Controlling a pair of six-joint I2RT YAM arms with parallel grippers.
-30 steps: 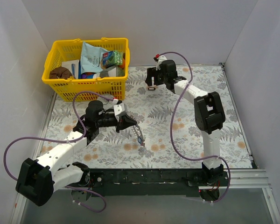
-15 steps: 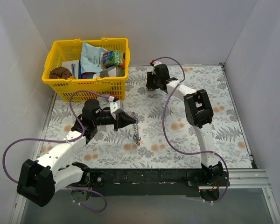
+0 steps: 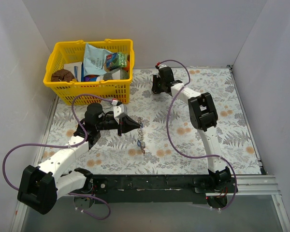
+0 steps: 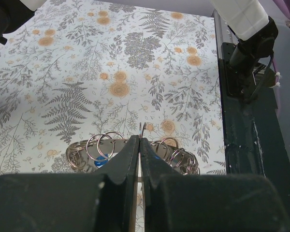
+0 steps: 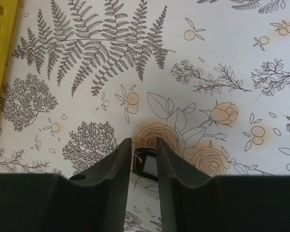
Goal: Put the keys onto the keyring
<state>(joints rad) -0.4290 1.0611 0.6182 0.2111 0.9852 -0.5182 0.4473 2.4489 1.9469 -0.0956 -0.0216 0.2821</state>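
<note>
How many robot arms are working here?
2. The left arm reaches toward the middle; the right arm stretches far back, right of the yellow basket. None seems hidden.

Bright, diffuse overhead light; soft shadow across the floral cloth [image 4: 19,92]; keyring [image 4: 75,153] glints faintly; wrist views sharp

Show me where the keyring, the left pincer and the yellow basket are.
keyring [image 4: 76,155], left wrist view, on the left part of its silvery band.
left pincer [image 4: 139,141], left wrist view, between its closed fingertips.
yellow basket [image 3: 87,92], top view, on its front wall.
</note>
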